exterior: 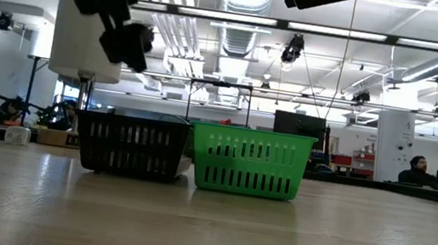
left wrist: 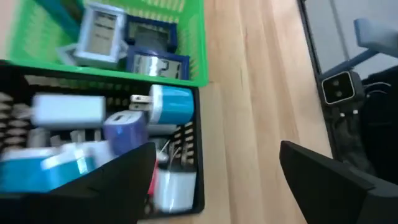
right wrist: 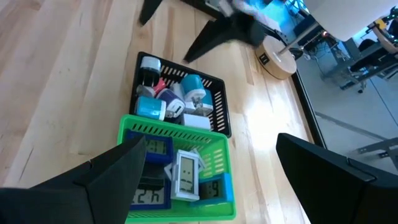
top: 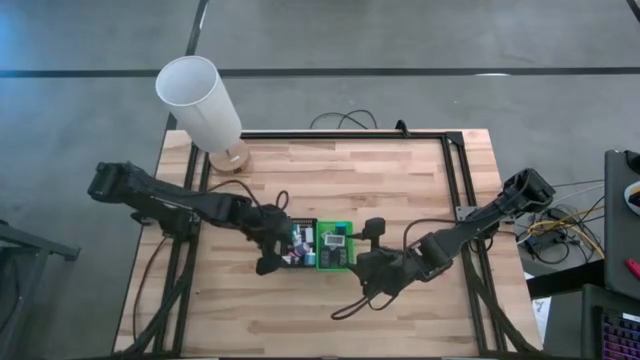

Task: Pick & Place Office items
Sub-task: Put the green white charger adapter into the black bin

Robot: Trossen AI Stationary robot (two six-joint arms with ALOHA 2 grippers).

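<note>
Several small office items, teal, white and purple plug-like blocks [left wrist: 163, 102], lie in a black basket [top: 297, 246] at the table's middle. A green basket [top: 336, 246] touches its right side and holds small display units [right wrist: 186, 171]. My left gripper [left wrist: 214, 180] hangs open above the black basket's near left corner, with nothing between its fingers. My right gripper [right wrist: 211, 171] hangs open above and right of the green basket, also with nothing between its fingers. The low view shows my left gripper [exterior: 124, 36] well above the black basket [exterior: 132, 143].
A tall white cylinder lamp [top: 200, 98] on a round wooden foot stands at the table's far left. Black frame rails [top: 455, 180] run along the far and right sides. Bare wood [top: 300, 320] lies near the front edge and left of the baskets.
</note>
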